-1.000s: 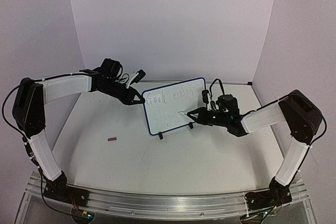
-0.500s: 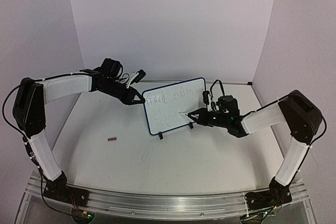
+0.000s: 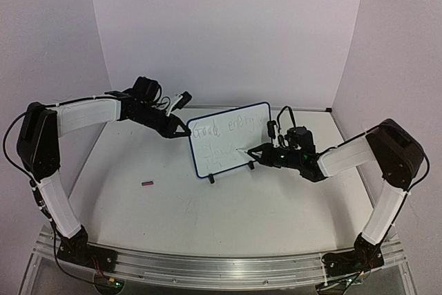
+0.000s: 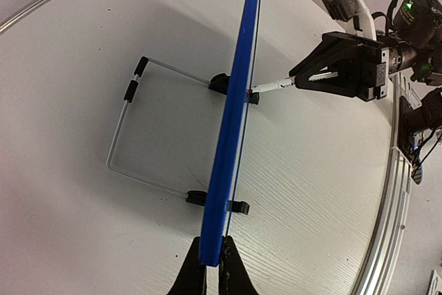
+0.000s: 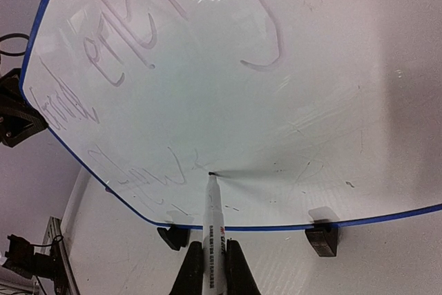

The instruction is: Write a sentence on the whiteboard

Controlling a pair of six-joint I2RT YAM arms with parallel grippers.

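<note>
The whiteboard (image 3: 228, 139) stands upright on two black feet at mid-table, blue-framed. The sentence (image 3: 221, 129) shows as faint handwriting in two lines; in the right wrist view the writing (image 5: 131, 46) fills the board's left part. My left gripper (image 3: 185, 132) is shut on the board's left edge; in the left wrist view the blue frame (image 4: 231, 136) runs edge-on between its fingers (image 4: 213, 267). My right gripper (image 3: 257, 151) is shut on a white marker (image 5: 214, 240) whose tip touches the board face at the lower line.
A small pink and dark object (image 3: 147, 183) lies on the table left of the board. A wire stand (image 4: 131, 136) props the board from behind. White walls close off the back and sides.
The right gripper with the marker has shifted slightly along the lower line of writing. The left arm and the board have not moved.
</note>
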